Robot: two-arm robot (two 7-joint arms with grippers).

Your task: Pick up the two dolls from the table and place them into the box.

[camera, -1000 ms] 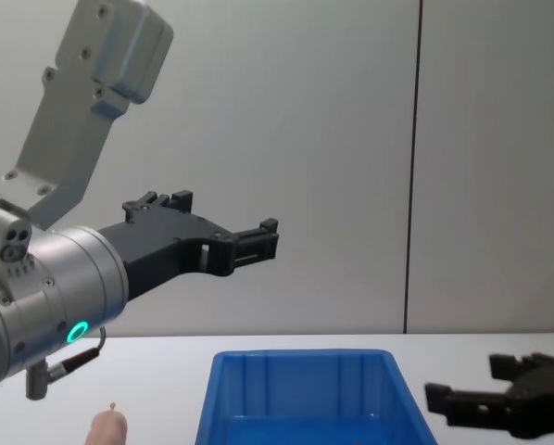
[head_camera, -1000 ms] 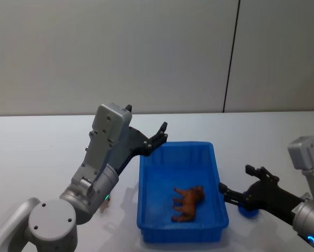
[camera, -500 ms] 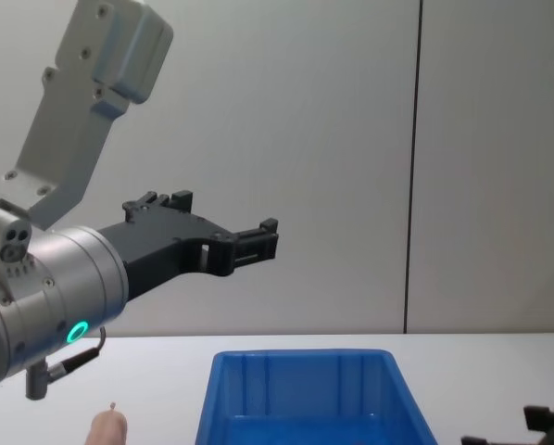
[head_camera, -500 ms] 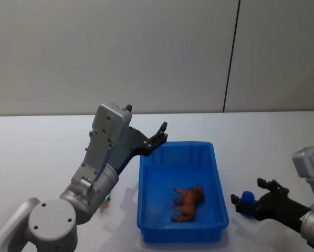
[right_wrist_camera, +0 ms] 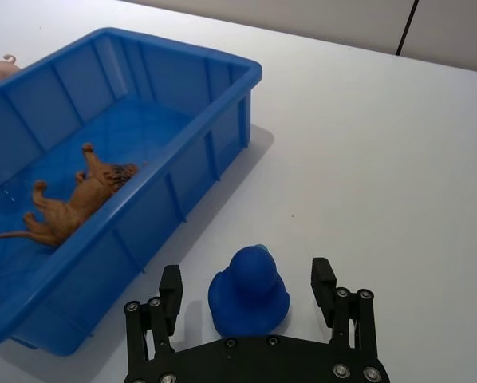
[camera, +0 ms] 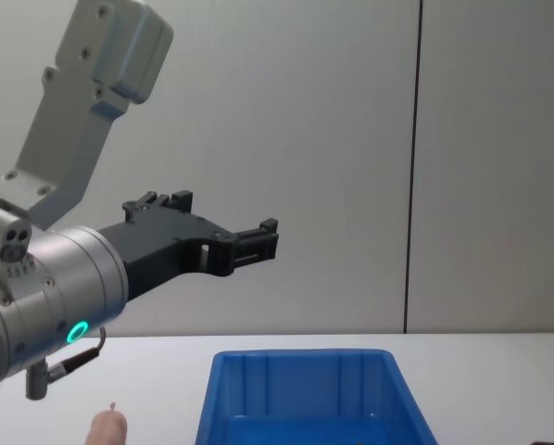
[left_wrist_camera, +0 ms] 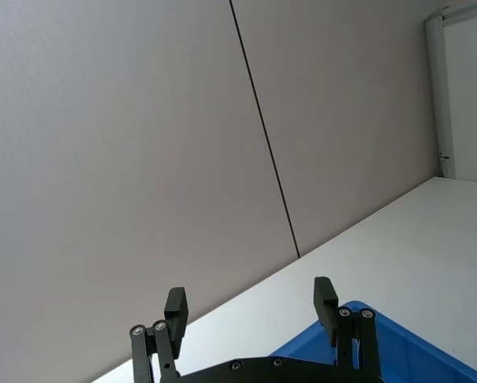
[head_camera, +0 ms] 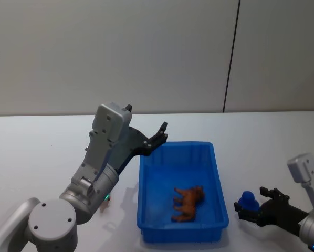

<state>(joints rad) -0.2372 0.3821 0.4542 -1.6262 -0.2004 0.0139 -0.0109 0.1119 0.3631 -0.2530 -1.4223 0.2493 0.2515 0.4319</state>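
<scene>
Left hand (head_camera: 159,134): up in the air, well clear of the bench (head_camera: 36,142), over the 11 o'clock corner of the box (head_camera: 179,145) as seen from the head. Fingers spread wide, nothing between them. Left arm (head_camera: 102,157) comes up steeply from 8 o'clock, bent at the wrist so the hand points roughly level towards 2 o'clock. In the chest view the hand sits high above the box rim.

Right hand (right_wrist_camera: 247,279): low, close to the bench, at about 4 o'clock of the box. Pose flat, fingers pointing back towards the box side. Fingers wide, one on each side of a small blue duck (right_wrist_camera: 250,289). There's a gap on both sides, so no grip on it. Duck stands upright on the bench, just beside the box's right wall but not touching it.

Brown doll (right_wrist_camera: 72,203): inside the box, lying on its side on the floor, legs out, roughly in the middle.

Pink doll (camera: 106,428): on the bench outside the box, at its 8 o'clock, near the left wall, mostly hidden behind the left arm from the head. Neither hand is near it.
</scene>
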